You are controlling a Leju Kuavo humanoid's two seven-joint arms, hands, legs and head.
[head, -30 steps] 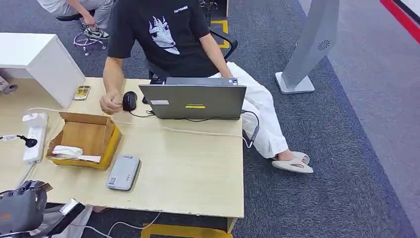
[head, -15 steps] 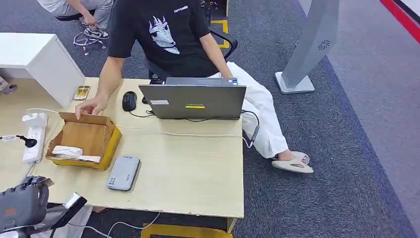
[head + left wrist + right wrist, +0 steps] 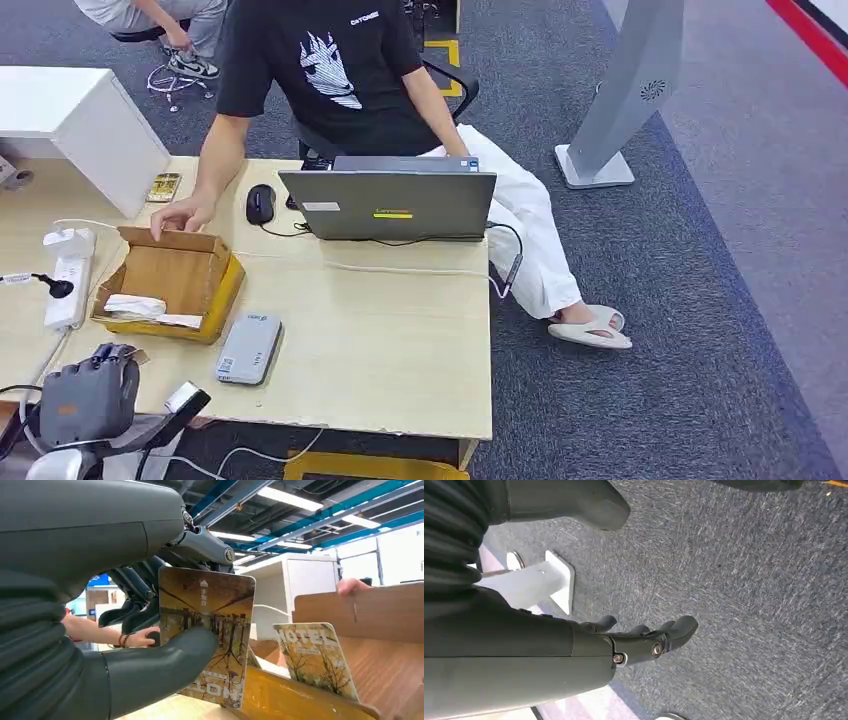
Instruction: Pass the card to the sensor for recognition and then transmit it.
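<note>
At the near left corner of the table [image 3: 400,360], a pale wood-grain slab with a light edge band, the left hand [image 3: 85,395] rises in its matte grey shell with a ribbed cover behind it, and it holds the card [image 3: 207,635], a thin glossy rectangle with rounded corners printed in yellow-brown with bare trees. The thick grey thumb [image 3: 165,662] presses across the card's printed face while the dark fingers [image 3: 132,602] back it from behind. The right hand [image 3: 644,642] hangs over speckled dark carpet, holding nothing, its dark fingers loosely apart and slightly curved. Just beyond the left hand, a flat grey sensor [image 3: 249,347] with rounded corners lies on the table. To its left stands an open cardboard box [image 3: 170,280] with yellow outer walls, raw brown flaps and white paper inside; in the left wrist view a second card [image 3: 315,660] with the same tree print leans upright in it. A white power strip [image 3: 68,275] lies further left, with a white cable trailing across the table. Farther back, a person's hand [image 3: 178,215] rests on the box's far flap, beside a black mouse [image 3: 261,203] and a grey laptop [image 3: 390,203], its lid back facing the robot. Beyond the table, to the right, a slanted grey kiosk [image 3: 630,90] stands on the carpet.
</note>
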